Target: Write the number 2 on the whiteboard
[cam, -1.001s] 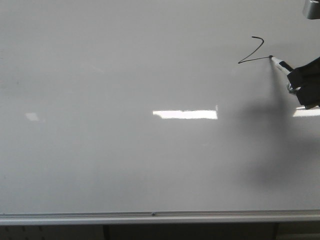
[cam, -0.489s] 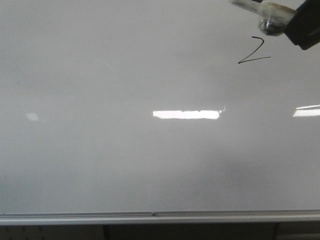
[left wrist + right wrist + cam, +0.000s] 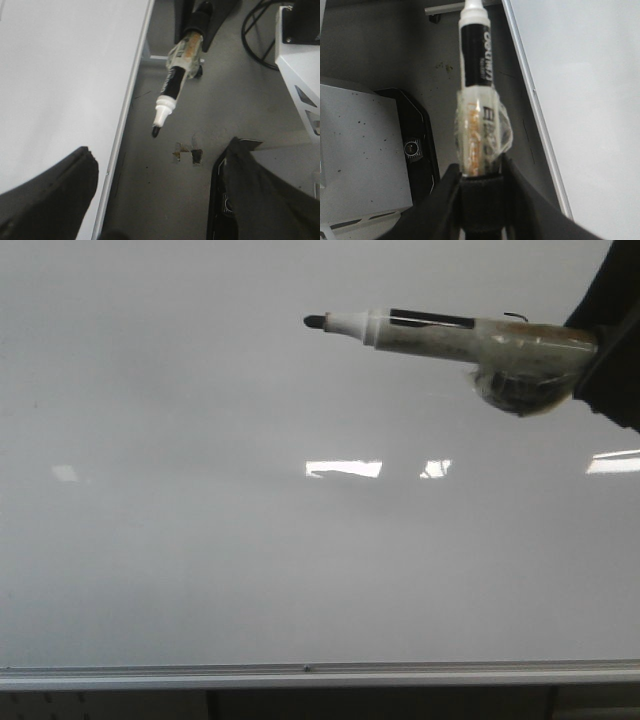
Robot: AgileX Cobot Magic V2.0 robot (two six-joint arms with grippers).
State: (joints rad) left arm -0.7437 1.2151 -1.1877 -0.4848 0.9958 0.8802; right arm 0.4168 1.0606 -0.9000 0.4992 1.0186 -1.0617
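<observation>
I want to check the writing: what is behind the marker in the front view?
The white marker with a black tip, held in the right gripper, covers nearly all of the number 2. Only its small top hook shows against the glossy white whiteboard; the rest is hidden.

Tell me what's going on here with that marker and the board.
The robot's right hand is shut on a marker, uncapped and held off the whiteboard, its tip pointing toward the robot's left in the front view. The number 2 is almost wholly hidden behind the marker; only a small curl of black line shows above it. The left hand is open and holds nothing. The tip is not touching the board, so no writing is happening at this moment.
</observation>
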